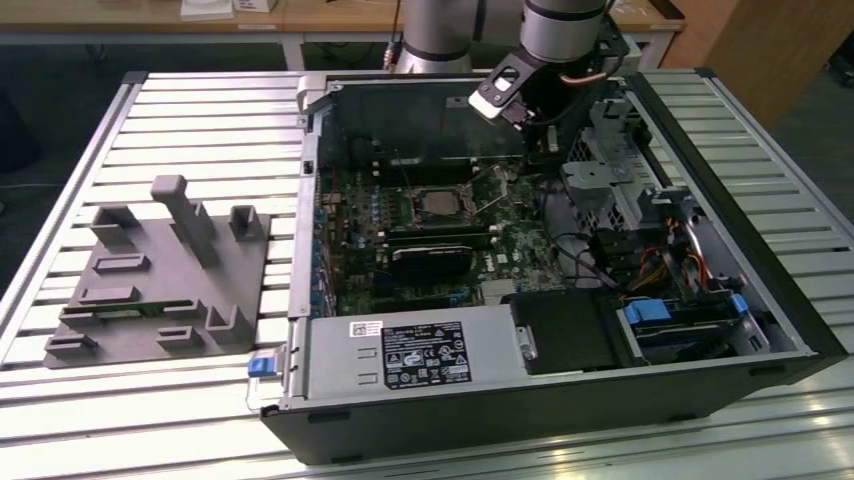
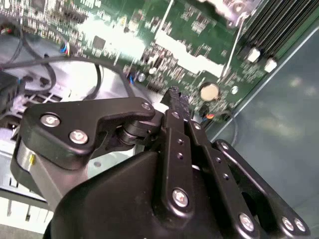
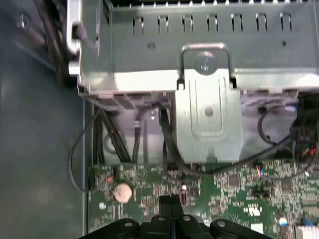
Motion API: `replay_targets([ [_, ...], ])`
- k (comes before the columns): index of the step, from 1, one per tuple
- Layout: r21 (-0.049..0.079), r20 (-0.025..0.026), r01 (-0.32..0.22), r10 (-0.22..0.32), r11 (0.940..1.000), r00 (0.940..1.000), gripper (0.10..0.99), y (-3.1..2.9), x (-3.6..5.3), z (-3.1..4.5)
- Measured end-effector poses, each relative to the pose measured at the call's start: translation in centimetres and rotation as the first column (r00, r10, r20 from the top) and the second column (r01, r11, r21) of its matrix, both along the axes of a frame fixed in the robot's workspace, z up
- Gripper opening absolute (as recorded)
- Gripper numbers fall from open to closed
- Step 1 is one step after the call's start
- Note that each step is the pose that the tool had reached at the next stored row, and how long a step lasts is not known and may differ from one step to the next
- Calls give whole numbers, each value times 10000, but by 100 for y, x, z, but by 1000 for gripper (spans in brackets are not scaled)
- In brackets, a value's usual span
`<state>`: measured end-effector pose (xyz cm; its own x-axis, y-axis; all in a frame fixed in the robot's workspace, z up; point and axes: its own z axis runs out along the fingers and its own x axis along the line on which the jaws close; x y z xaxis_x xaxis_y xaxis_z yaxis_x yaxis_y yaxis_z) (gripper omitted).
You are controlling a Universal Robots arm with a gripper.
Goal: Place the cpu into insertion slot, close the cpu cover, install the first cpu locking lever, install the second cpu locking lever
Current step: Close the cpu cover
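Observation:
In the exterior view the insertion slot (image 1: pixel 438 203) sits mid-motherboard inside the open computer case. The silver cpu cover (image 1: pixel 412 196) stands open to the right of it, and a dull grey square in the slot looks like the cpu (image 1: pixel 439 205). A thin metal locking lever (image 1: pixel 498 206) slants up beside the slot on the exterior view's right. My gripper (image 1: pixel 545 158) hangs above the board's far corner, to the exterior view's right of the slot and apart from it. In both wrist views its black fingertips (image 2: pixel 174 95) (image 3: pixel 170 200) are pressed together with nothing between them.
Black memory sticks (image 1: pixel 434 240) lie just in front of the slot. A metal drive cage (image 3: pixel 207 114) with black cables (image 3: pixel 167 144) rises beside the gripper, and a coin cell (image 3: pixel 122 192) is close by. A power supply (image 1: pixel 414 355) fills the case front. A grey fixture block (image 1: pixel 160 270) stands on the slatted table.

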<state>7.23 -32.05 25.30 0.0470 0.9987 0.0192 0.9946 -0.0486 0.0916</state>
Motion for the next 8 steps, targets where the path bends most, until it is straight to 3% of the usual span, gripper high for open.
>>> replay_targets([
  [8, -1, 0, -1, 1, 10000, 10000, 106, 0, 5, -1],
])
